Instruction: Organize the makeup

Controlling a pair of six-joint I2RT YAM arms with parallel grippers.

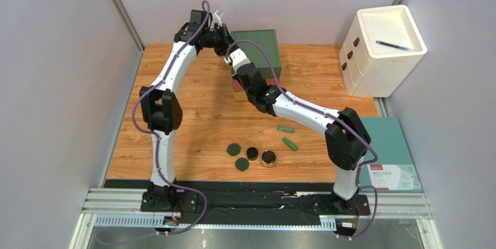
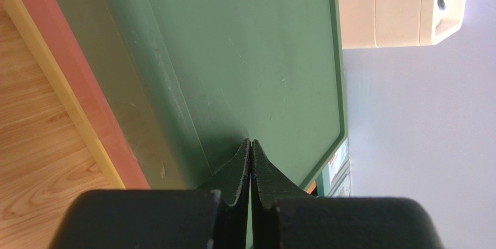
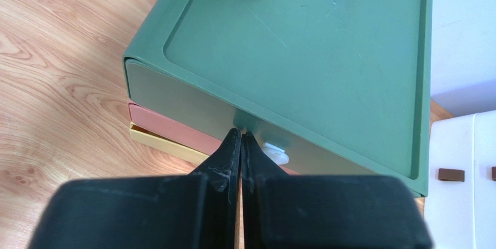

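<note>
Scratched matt green plastic on the drawer box (image 3: 303,45); smooth wood grain on the desk (image 3: 58,57); a shiny gold-rimmed compact (image 1: 268,158).

Pale grey walls (image 1: 52,86) close in the cell on three sides, with slim metal posts (image 1: 119,7) running up the back corners. The wooden surface (image 1: 198,115) shows a light grain under even, soft light. A white cabinet (image 1: 381,57) with small brown drawer handles stands at the far right, a blue pen (image 1: 394,45) lying in its recessed top. A teal board (image 1: 396,138) lies flat beside the surface on the right. A metal rail (image 1: 116,202) runs along the near edge.
</note>
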